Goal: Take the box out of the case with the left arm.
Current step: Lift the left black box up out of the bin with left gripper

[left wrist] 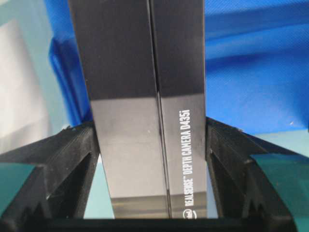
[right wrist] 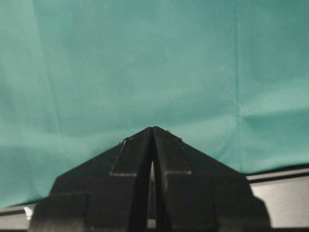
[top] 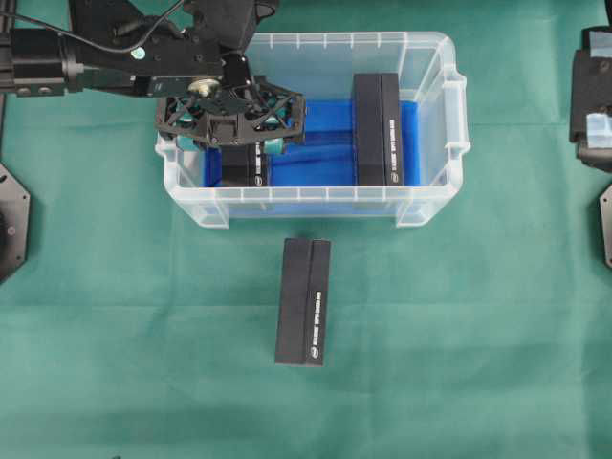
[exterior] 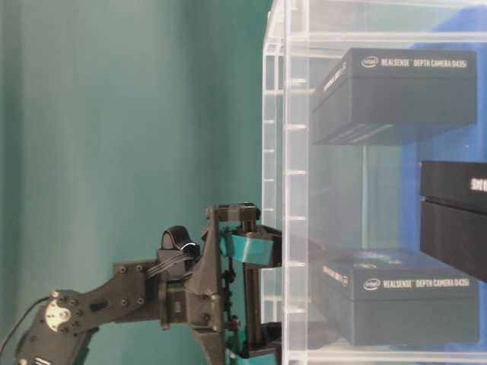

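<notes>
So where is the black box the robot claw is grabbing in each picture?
Overhead: the grabbed box sits at the clear case's left end, under the left gripper.
Table-level: low down, seen through the case wall.
Left wrist: centre, between the fingers.
Right wrist: not in it.
Shared landmark: the case's blue lining.

Worktop (top: 115,316) covered edge to edge in green cloth, a few creases. Case (top: 435,134) sits directly on it toward the far edge, roughly centred left to right. One black box (top: 304,301) stands on edge on the cloth just in front of the case (white print on its side), long axis running toward the near edge, slightly skewed.
</notes>
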Robot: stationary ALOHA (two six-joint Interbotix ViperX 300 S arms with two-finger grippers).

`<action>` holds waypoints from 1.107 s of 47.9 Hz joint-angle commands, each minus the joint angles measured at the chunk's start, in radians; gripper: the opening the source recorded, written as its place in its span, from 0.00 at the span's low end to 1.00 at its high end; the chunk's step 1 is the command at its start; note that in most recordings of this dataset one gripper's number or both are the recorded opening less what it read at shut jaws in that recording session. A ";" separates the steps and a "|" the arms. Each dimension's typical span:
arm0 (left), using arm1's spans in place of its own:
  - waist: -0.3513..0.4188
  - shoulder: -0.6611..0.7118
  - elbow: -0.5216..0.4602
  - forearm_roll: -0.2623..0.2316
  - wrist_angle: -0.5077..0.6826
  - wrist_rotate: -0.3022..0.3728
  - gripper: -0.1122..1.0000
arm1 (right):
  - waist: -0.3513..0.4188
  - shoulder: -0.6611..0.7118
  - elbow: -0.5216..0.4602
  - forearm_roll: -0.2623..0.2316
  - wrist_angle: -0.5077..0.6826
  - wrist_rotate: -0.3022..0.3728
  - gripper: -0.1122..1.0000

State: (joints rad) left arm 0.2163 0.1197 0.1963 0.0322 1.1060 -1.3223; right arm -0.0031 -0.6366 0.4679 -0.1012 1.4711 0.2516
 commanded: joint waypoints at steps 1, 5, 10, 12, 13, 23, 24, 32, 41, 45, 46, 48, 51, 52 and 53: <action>-0.008 -0.048 -0.060 -0.003 0.037 -0.005 0.64 | 0.000 -0.002 -0.009 -0.002 0.000 0.000 0.12; -0.008 -0.057 -0.092 -0.003 0.064 -0.008 0.64 | -0.002 -0.002 -0.009 -0.002 0.000 0.000 0.12; -0.008 -0.077 -0.132 -0.003 0.109 -0.011 0.64 | -0.002 -0.002 -0.009 0.000 -0.002 0.000 0.12; -0.008 -0.086 -0.156 -0.003 0.135 -0.011 0.64 | 0.000 -0.002 -0.009 -0.002 -0.002 0.000 0.12; -0.008 -0.089 -0.166 -0.003 0.146 -0.012 0.64 | 0.000 -0.002 -0.009 0.000 -0.002 0.000 0.12; -0.008 -0.127 -0.281 -0.003 0.268 -0.015 0.64 | 0.000 -0.002 -0.009 0.000 -0.005 -0.002 0.12; -0.008 -0.129 -0.293 -0.003 0.282 -0.015 0.64 | -0.002 -0.002 -0.009 -0.002 -0.003 -0.002 0.12; -0.008 -0.138 -0.391 -0.003 0.382 -0.014 0.64 | -0.002 -0.002 -0.009 -0.002 -0.003 -0.002 0.12; -0.008 -0.129 -0.502 -0.003 0.454 -0.011 0.64 | 0.000 -0.002 -0.011 -0.002 -0.003 -0.002 0.12; -0.009 -0.124 -0.517 -0.003 0.468 -0.012 0.64 | -0.002 -0.002 -0.009 0.000 -0.005 0.000 0.12; -0.009 -0.124 -0.518 -0.003 0.471 -0.012 0.64 | 0.000 -0.002 -0.009 0.000 -0.005 0.000 0.12; -0.011 -0.123 -0.518 -0.003 0.472 -0.012 0.64 | 0.000 -0.002 -0.009 -0.002 -0.005 0.002 0.12; -0.011 -0.123 -0.517 -0.002 0.472 -0.014 0.64 | 0.000 -0.002 -0.009 0.000 -0.005 0.003 0.12; -0.011 -0.124 -0.517 -0.002 0.472 -0.015 0.64 | 0.000 -0.002 -0.009 0.000 -0.005 0.003 0.12; -0.012 -0.124 -0.514 -0.003 0.472 -0.015 0.64 | -0.002 -0.002 -0.009 0.000 -0.003 0.003 0.12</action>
State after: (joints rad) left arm 0.2086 0.0184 -0.2915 0.0276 1.5785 -1.3361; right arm -0.0031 -0.6366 0.4679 -0.0997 1.4696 0.2531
